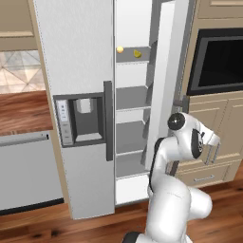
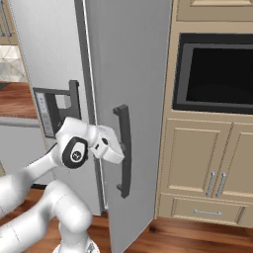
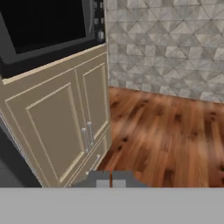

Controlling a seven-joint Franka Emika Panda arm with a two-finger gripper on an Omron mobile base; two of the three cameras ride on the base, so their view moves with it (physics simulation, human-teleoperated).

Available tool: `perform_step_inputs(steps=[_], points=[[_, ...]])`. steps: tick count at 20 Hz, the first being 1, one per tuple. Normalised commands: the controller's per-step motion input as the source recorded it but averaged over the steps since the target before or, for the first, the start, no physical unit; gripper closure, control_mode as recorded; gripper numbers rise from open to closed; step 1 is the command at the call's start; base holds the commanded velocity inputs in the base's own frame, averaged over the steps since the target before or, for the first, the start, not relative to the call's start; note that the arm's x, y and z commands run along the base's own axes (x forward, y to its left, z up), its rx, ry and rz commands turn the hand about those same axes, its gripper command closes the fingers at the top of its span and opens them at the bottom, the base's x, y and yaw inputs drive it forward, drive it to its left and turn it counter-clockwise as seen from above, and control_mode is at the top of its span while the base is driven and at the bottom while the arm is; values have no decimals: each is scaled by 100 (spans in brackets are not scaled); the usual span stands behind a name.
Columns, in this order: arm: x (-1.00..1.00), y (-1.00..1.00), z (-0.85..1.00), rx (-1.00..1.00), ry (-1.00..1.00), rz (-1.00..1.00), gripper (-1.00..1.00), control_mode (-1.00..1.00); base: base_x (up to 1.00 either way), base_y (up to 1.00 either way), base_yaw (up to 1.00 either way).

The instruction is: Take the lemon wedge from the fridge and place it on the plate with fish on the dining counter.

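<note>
Gripper (image 3: 111,180): seen from the hand camera, the two dark finger tips stand side by side with almost no gap, pressed together on nothing. It touches no object and points past the beige lower cabinet doors (image 3: 57,127) toward the wood floor (image 3: 170,131) and a tiled wall (image 3: 175,43). In the right base view the hand sits just beside the dark vertical handle (image 2: 124,148) of the fridge's open right door (image 2: 131,99); whether any part of the hand brushes that handle cannot be told.

Fridge (image 1: 76,95): the right-hand compartment stands open, up and to the left of the gripper, with bare shelves (image 1: 133,97) stacked between the hand's height and the fruit shelf.

Lemon wedge (image 1: 137,53): lies on an upper shelf, well above the gripper and farther in, toward the shelf's right side. A round pale fruit (image 1: 120,49) rests near it on the same shelf, apart from it, on the far side from the gripper.

Handling, as a judgement: the wedge is very light, soft and likely slick-skinned, and much smaller than the hand. A gentle pinch across its two flat cut faces, near the thick middle, should hold best; a hard squeeze could crush it or make it squirt free. The fingers must first part before the reach.
</note>
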Motion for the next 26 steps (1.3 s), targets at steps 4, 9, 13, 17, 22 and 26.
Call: perform_step_inputs(steps=[4, 9, 13, 17, 22, 26], points=[[-68, 84, 28, -12, -17, -8, -100, -100, 0, 0, 0], [-24, 100, 52, -13, -30, -10, -100, -100, 0, 0, 0], [36, 100, 68, -18, -13, -23, -100, -100, 0, 0, 0], [94, 84, 34, -27, 0, -44, -100, -100, 0, 0, 0], [90, -1, 0, -2, 2, -17, -100, -100, 0, 0, 0], [87, -14, 0, 0, 8, -3, -100, -100, 0, 0, 0]])
